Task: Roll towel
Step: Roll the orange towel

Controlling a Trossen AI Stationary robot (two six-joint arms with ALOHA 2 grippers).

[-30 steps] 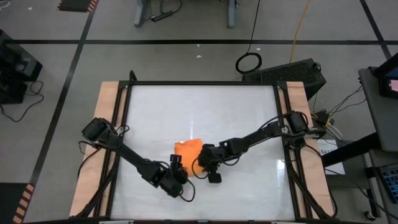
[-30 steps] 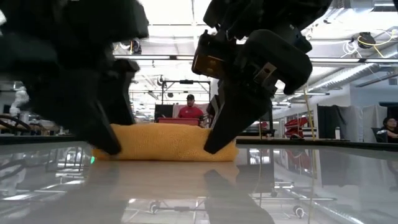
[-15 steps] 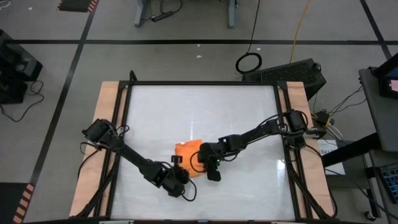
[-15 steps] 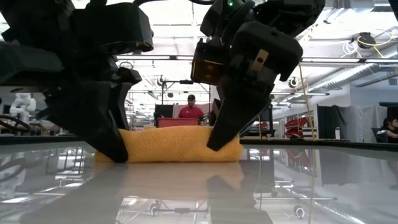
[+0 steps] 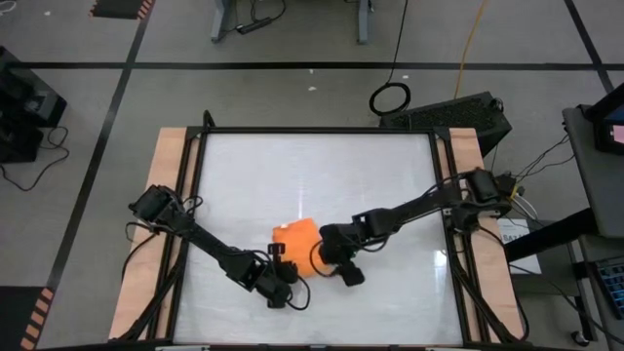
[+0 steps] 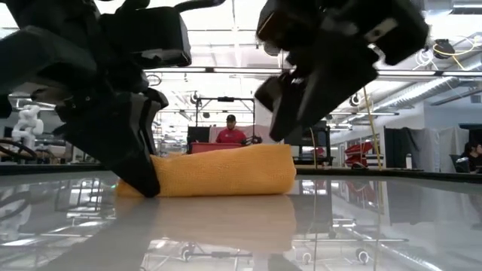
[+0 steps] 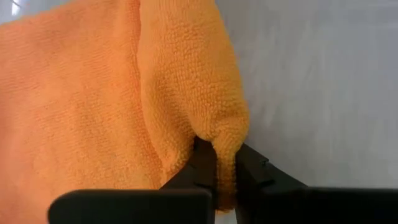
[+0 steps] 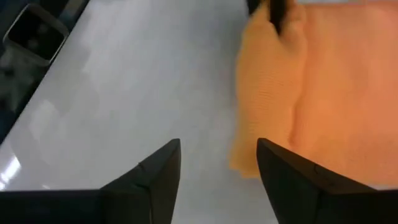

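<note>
Since the earlier frames our right pincer (image 5: 349, 274) has let go of the towel (image 5: 297, 244) and lifted clear, fingers spread, while our left pincer (image 7: 225, 177) has clenched on the rolled fold's end. Partly rolled, the towel lies on the table (image 5: 390, 185), nearer its front edge. Next we should keep that pinch firm (it holds only the fold's tip) and turn evenly so the roll stays tight.

No text, label, brand, number or sign can be read on anything shown in any of the views.
</note>
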